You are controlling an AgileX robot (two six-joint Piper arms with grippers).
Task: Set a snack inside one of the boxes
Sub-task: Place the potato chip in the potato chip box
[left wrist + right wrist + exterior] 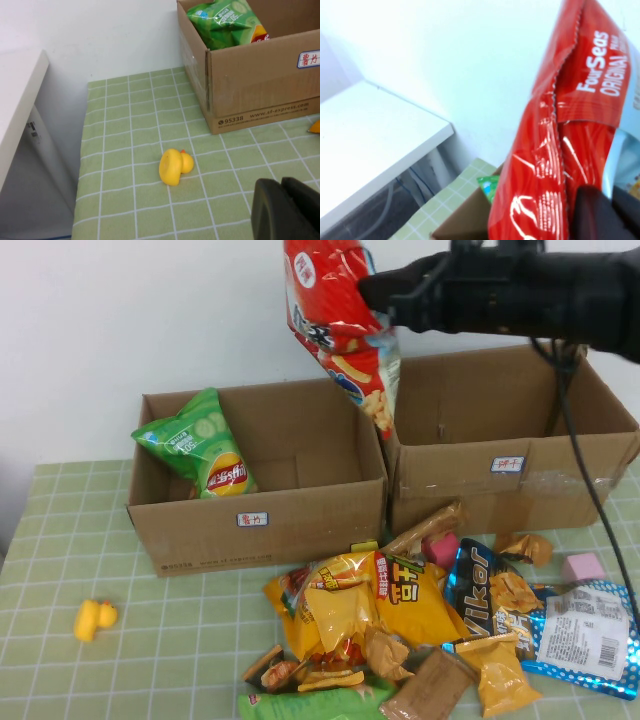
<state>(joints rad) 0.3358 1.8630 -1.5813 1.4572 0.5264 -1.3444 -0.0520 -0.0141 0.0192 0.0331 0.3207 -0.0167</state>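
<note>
My right gripper (375, 295) is shut on a red snack bag (335, 315) and holds it high, hanging over the wall shared by the two cardboard boxes. The bag fills the right side of the right wrist view (560, 150). The left box (150, 520) holds a green chip bag (200, 445); the right box (560, 495) looks empty inside. A pile of snacks (390, 620) lies in front of the boxes. My left gripper (285, 210) is shut and empty, well over the table near a yellow duck toy (175, 166); it is out of the high view.
The yellow duck toy (93, 619) lies on the green checked cloth at the front left. A pink cube (582, 567) sits at the right beside a blue Viker bag (480, 585). A white wall is behind the boxes. A white shelf (15, 105) stands off the table's left edge.
</note>
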